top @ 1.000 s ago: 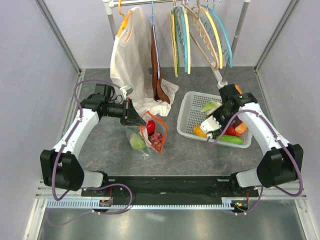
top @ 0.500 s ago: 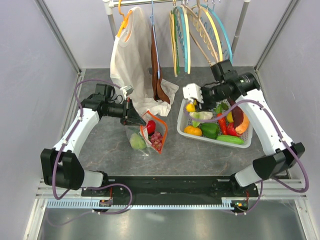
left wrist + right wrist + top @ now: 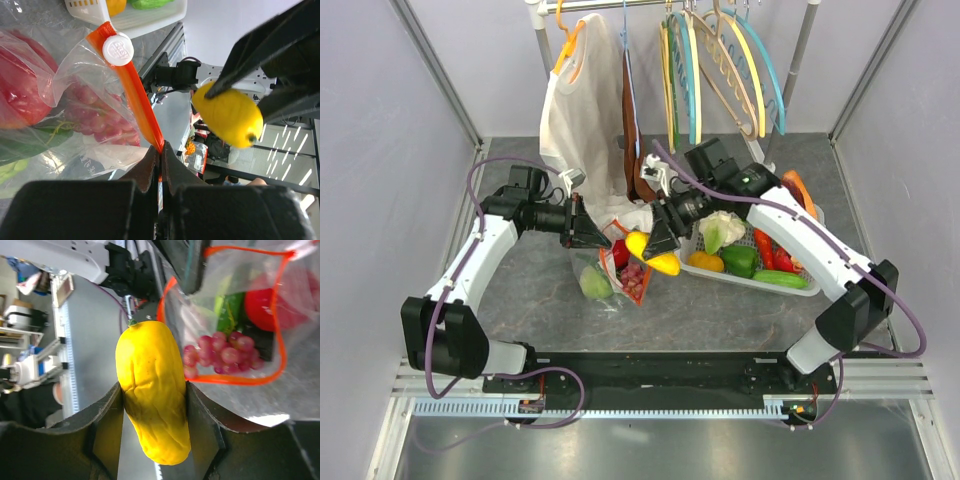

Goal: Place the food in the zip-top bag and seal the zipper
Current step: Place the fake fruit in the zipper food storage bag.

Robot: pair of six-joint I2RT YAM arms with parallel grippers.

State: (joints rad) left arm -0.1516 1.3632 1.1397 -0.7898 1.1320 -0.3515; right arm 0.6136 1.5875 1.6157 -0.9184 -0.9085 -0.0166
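From above, the left claw [image 3: 588, 237] pinched the far edge of the zip-top bag [image 3: 626, 274], which lay on the bench [image 3: 520, 295] between the arms. The right claw [image 3: 655, 247] was clamped on the yellow food [image 3: 660, 260], hanging just over the bag's mouth. The white basket [image 3: 760, 279] sat just beside it on the right, with more pieces inside.

At the left wrist, the claw's tips were pressed together on the zipper [image 3: 132, 92], well along from the white slider [image 3: 117, 48]. A red piece [image 3: 20, 90] and the grapes [image 3: 95, 117] already lay inside the plastic.

At the right wrist, the yellow food was gripped across its middle, and the orange rim stood as an open loop beyond it.

The loop looked tight for so long a fruit. Entering crosswise, it could snag the rim and drag the strip out of the left claw's thin pinch. Let go too soon, it would likely roll off onto the bench.

Room was scarce on the far side, where the white garment [image 3: 582, 130] and the left claw crowded the mouth. The two claws stood near enough to knock together. The near side of the bench gave freer room to withdraw.
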